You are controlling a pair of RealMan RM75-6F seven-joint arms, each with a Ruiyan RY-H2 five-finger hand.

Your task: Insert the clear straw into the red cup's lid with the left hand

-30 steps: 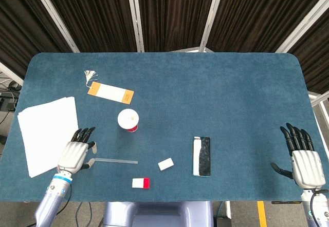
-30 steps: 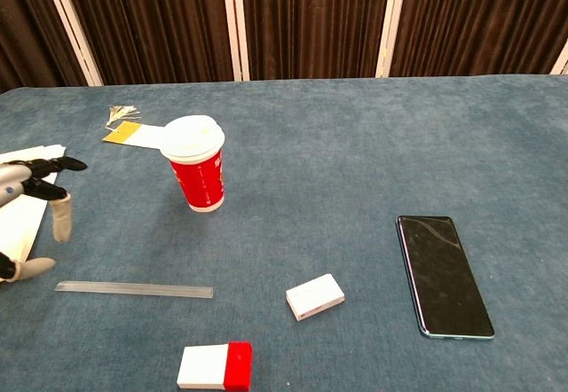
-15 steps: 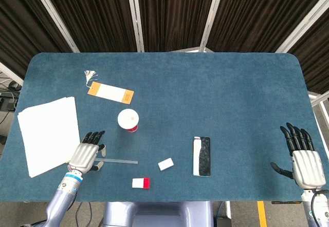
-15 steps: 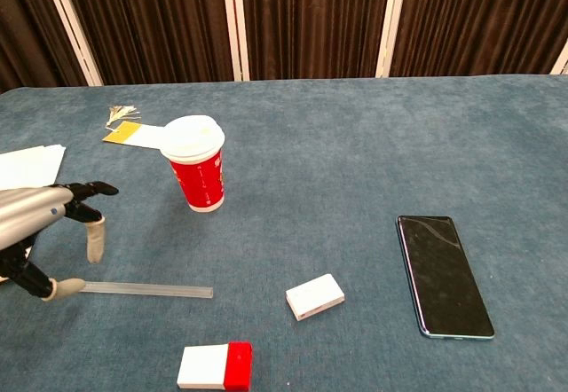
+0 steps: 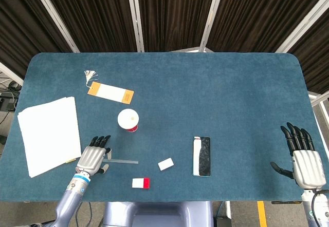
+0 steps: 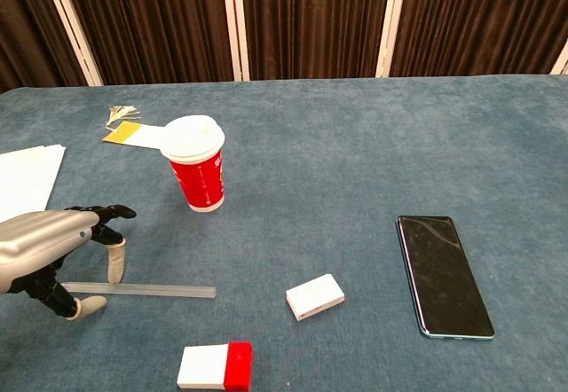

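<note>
The red cup [image 6: 199,182] with its white lid [image 6: 192,137] stands upright left of the table's centre; from above it shows as the cup [image 5: 128,119]. The clear straw [image 6: 155,290] lies flat on the cloth in front of the cup, also visible as the straw [image 5: 123,161] in the head view. My left hand [image 6: 49,248] hovers over the straw's left end, with a fingertip [image 6: 114,268] on its far side and the thumb on its near side, not closed on it. From overhead the left hand [image 5: 93,159] covers that end. My right hand [image 5: 303,158] is held up with fingers spread at the table's right front edge, holding nothing.
A black phone [image 6: 442,273] lies to the right. A small white block [image 6: 315,296] and a red-and-white block [image 6: 214,365] lie near the front edge. White paper sheets [image 5: 49,134] lie at the left, and an orange-ended bookmark [image 5: 110,92] lies behind the cup.
My left hand has moved right and lowered onto the straw's left end, fingers now straddling it. The straw, the cup and the right hand have not moved.
</note>
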